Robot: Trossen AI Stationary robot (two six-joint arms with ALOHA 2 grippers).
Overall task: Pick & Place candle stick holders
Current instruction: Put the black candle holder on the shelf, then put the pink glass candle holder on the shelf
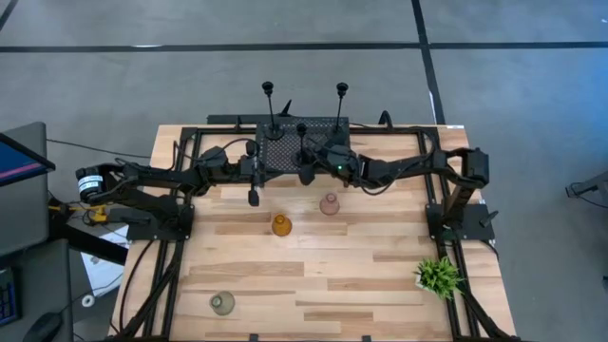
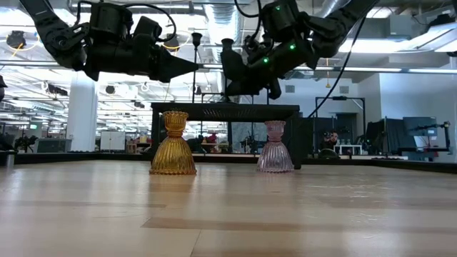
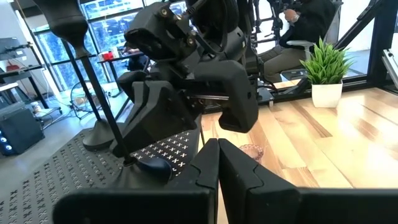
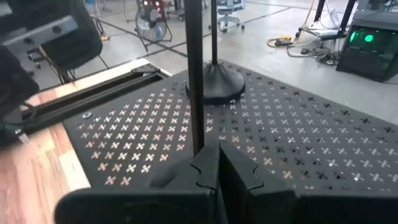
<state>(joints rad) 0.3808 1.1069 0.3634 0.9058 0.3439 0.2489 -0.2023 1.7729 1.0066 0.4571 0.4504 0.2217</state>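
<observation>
Three slim black holders are at the black perforated rack [image 1: 285,152]. Two stand on its far part on their round bases [image 1: 275,131] [image 1: 337,126]. My right gripper [image 1: 306,174] is shut on the third holder [image 1: 302,142], over the rack's near part. My left gripper [image 1: 254,198] is shut and empty, raised just off the rack's near left corner. The pink squat holder [image 1: 329,204] and the amber one [image 1: 280,225] stand on the table near the rack. The grey-green one [image 1: 222,302] stands near the front left. My right gripper pinches the third holder's thin stem, low down [image 4: 198,127], between its two fingers. The fingers slant down from the table's right and lie across the stem. The holder is upright. Its base [image 3: 152,167] is at the rack's surface; whether it rests there I cannot tell.
A small green potted plant [image 1: 438,275] stands at the table's front right. The arms' dark frames run along both table sides. In the low view the amber [image 2: 172,143] and pink [image 2: 275,146] holders stand in front of the rack [image 2: 225,108].
</observation>
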